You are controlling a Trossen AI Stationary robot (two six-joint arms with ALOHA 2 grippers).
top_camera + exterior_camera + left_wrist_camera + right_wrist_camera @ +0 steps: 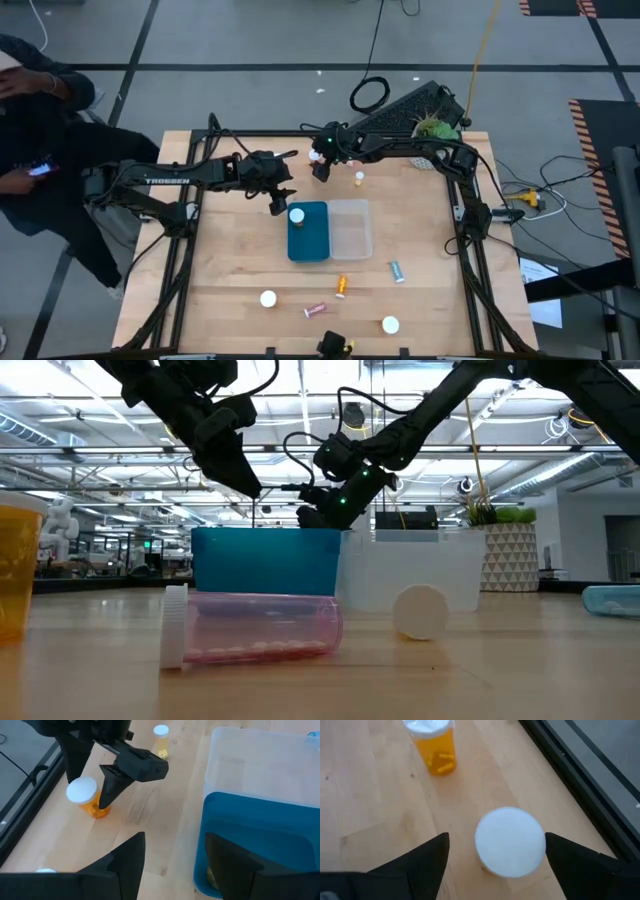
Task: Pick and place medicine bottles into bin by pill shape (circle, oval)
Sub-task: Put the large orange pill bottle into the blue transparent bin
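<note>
Right gripper (495, 865) hovers, fingers spread, over a white-capped bottle (509, 841) — next, descend and close; left gripper (175, 865) waits open above the blue bin (260, 820).

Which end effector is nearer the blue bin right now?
Left. The left end effector hangs open just off the blue bin, by its far left corner. The right end effector is farther back, open around a white-capped bottle on the table.
</note>
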